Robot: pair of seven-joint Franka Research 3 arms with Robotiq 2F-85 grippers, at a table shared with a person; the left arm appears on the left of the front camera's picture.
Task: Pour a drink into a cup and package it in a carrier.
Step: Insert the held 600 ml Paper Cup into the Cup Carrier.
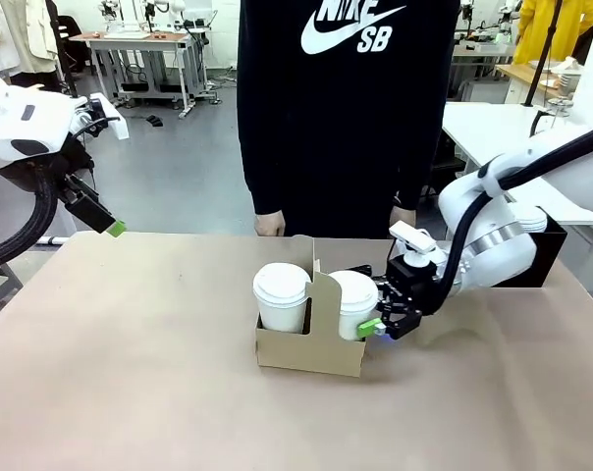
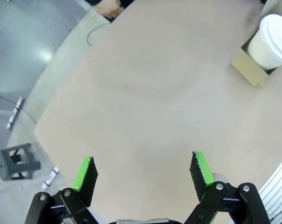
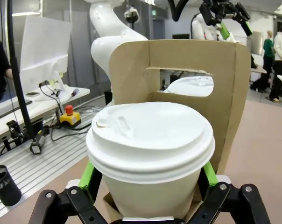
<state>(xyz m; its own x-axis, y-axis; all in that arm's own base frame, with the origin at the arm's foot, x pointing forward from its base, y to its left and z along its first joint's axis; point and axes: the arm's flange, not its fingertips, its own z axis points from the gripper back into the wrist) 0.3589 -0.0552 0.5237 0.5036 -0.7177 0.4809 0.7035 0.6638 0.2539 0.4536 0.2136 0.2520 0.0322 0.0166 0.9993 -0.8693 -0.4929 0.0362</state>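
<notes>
A brown cardboard carrier (image 1: 311,351) stands mid-table with its handle panel (image 3: 178,60) upright. Two white lidded cups sit in it, one on each side of the panel. My right gripper (image 1: 378,322) comes in from the right and is shut on the right cup (image 1: 353,299). In the right wrist view this cup (image 3: 150,154) sits between the green pads (image 3: 88,175), which press its sides. The left cup (image 1: 281,294) stands free in its slot. My left gripper (image 1: 102,218) hangs open high over the table's far left corner, with nothing between its fingers (image 2: 143,170). The drink cups are in view.
A person in a black top stands at the far edge, one hand (image 1: 269,225) near the table just behind the carrier. From the left wrist camera, a cup (image 2: 274,39) and a carrier corner (image 2: 248,70) sit at the top right, with bare brown table (image 2: 145,93) below.
</notes>
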